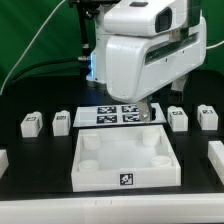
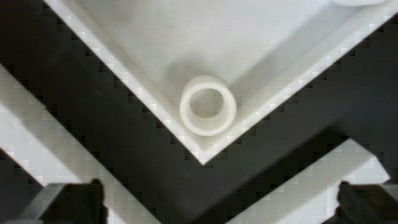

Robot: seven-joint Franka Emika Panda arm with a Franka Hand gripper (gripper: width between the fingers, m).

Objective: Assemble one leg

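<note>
Four legs stand in a row on the black table (image 1: pixel 40 170), each a small white block with a square tag. Two sit at the exterior view's left (image 1: pixel 30 124) (image 1: pixel 61 122) and two at its right (image 1: pixel 178 117) (image 1: pixel 206 118). All four are apart from me and from the white panel (image 1: pixel 100 182).

My gripper (image 1: pixel 147 110) hangs high over the panel's near corner at the exterior view's right, well away from the marker board (image 1: pixel 112 115). The nearest leg is just beside the far corner on that side, with bare black table between it and the panel's side wall.

In the wrist view my jaws are spread wide. One blurred fingertip (image 2: pixel 68 200) sits at each side, and table, the panel's corner and parts of white pieces lie between them.

The panel's two raised edges meet in a sharp V under me, and a round socket (image 2: pixel 208 105) lies just inside that corner. Only a thin strip of table separates the panel's far edge from the marker board. There is wider room at the panel's sides, up to white pieces (image 1: pixel 215 155) cut off by the frame.
</note>
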